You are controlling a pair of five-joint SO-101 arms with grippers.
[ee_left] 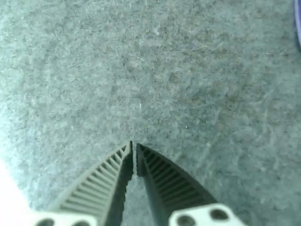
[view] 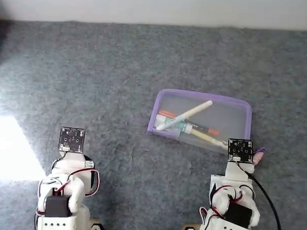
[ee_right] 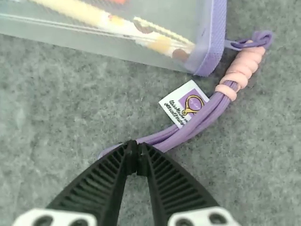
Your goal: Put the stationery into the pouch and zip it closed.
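Observation:
The translucent pouch (view: 235, 121) with a purple edge lies flat on the grey carpet, right of centre. Several pens and markers (view: 186, 118) show through its wall. Its purple wrist strap (ee_right: 202, 117), with pink beads (ee_right: 240, 70) and a small white label (ee_right: 184, 103), trails from the zipper pull at the pouch's near right corner (ee_right: 214, 37). My right gripper (ee_right: 137, 151) is shut, its tips just over the strap's loop end; no grip on the strap shows. My left gripper (ee_left: 133, 147) is shut over bare carpet, well to the left of the pouch.
Grey carpet (view: 94, 71) covers the whole table, with open room left of and behind the pouch. A bright patch of light (view: 9, 149) falls on the near left. A pale wall strip (view: 158, 8) borders the far edge.

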